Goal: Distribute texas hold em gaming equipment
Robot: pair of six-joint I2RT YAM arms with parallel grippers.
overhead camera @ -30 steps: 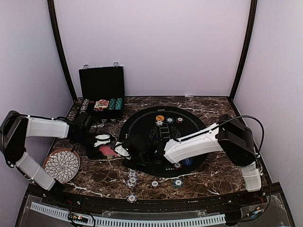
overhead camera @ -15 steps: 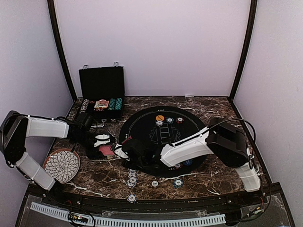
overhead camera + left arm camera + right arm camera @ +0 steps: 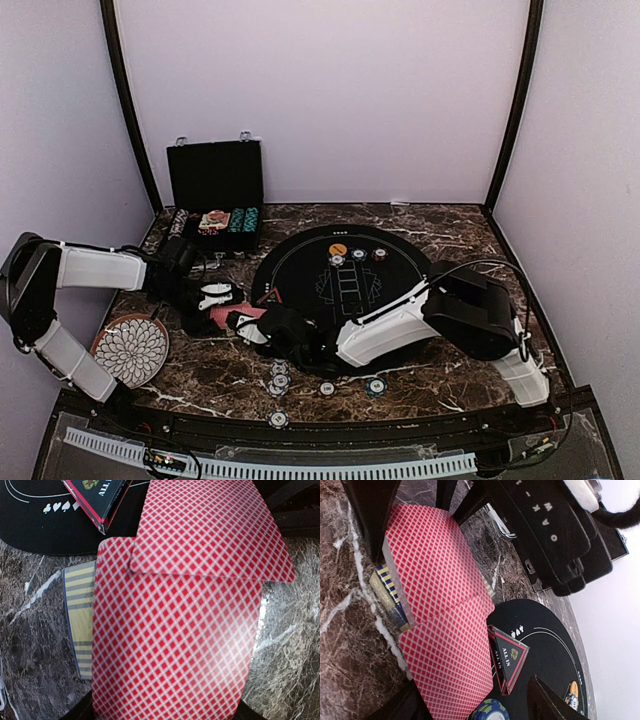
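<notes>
1. The top view showed a dark marble table with a round black mat at its centre and two white arms reaching toward the left of centre.
2. The left gripper sat at centre left of the frame, holding a deck of red-backed playing cards above the table just left of the mat.
3. The right gripper reached across the mat from the lower right, its tip at the same cards.
4. In the left wrist view, a thick deck of red-backed cards filled the frame, its top card slid out past the far edge. A yellow-and-blue striped card showed under their left side.
5. Whether the right gripper's jaws were apart or clamped on the cards could not be told.
6. One red-edged black triangle marker lay at the mat's edge, touching the cards' corner in the right wrist view.
7. On the mat's upper part sat one orange button with three poker chips just below it.
8. Near the bottom of the frame, about five more chips lay on the table.
9. An open black case stood at upper left, and one flower-patterned plate lay at lower left.
</notes>
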